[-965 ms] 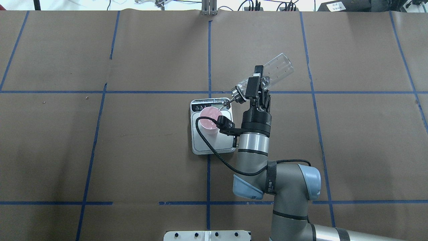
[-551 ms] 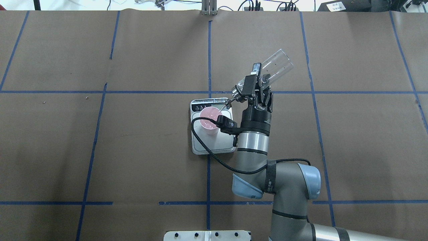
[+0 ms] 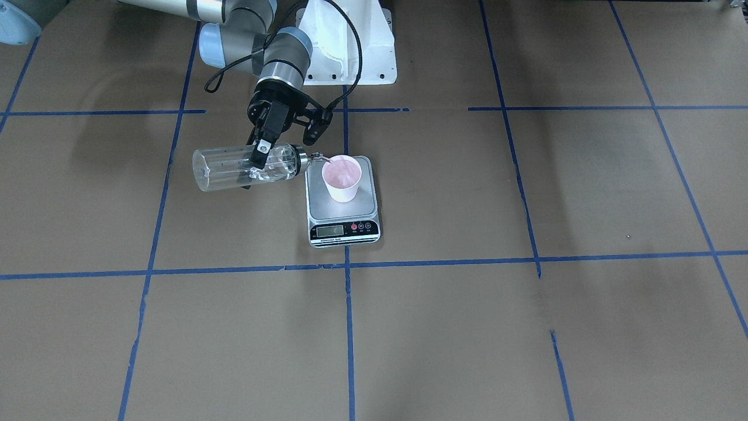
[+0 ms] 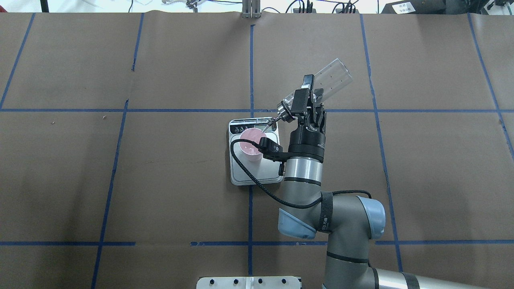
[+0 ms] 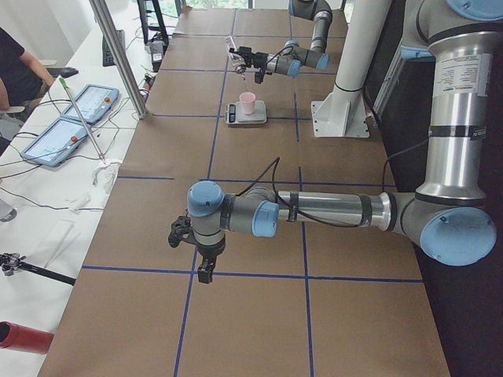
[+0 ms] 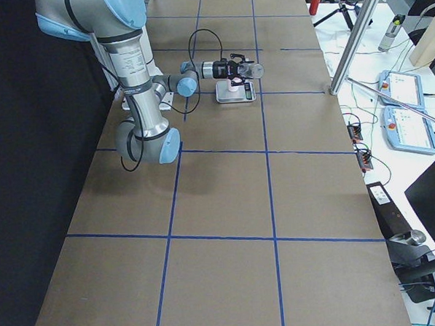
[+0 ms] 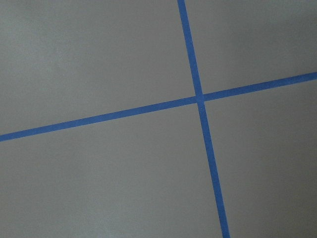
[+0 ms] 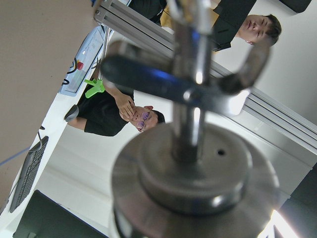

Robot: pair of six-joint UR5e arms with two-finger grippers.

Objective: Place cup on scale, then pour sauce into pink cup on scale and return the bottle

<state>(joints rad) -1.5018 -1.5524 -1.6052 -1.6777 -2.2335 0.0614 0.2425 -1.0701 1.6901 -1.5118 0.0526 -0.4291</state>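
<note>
The pink cup (image 4: 249,145) stands on the scale's (image 4: 262,173) silver platform; it also shows in the front view (image 3: 342,178) on the scale (image 3: 320,202). My right gripper (image 4: 304,93) is shut on the clear glass bottle (image 4: 331,80), held tilted with its silver cap (image 4: 283,111) low and its spout over the cup's rim. The front view shows the same grip (image 3: 262,156) on the bottle (image 3: 225,169). The sauce is barely visible. My left gripper (image 5: 200,265) shows only in the left side view, far from the scale; it is open.
Brown paper with blue tape lines (image 4: 251,68) covers the table. A white robot base plate (image 3: 349,41) sits behind the scale. The camera cable (image 4: 257,182) hangs over the scale. Operators and tablets (image 5: 67,126) are beyond the far table edge.
My right wrist has turned slightly, so the bottle's base stands a little higher and the tilt is steeper. The spout stays over the cup. Cup and scale have not moved.
</note>
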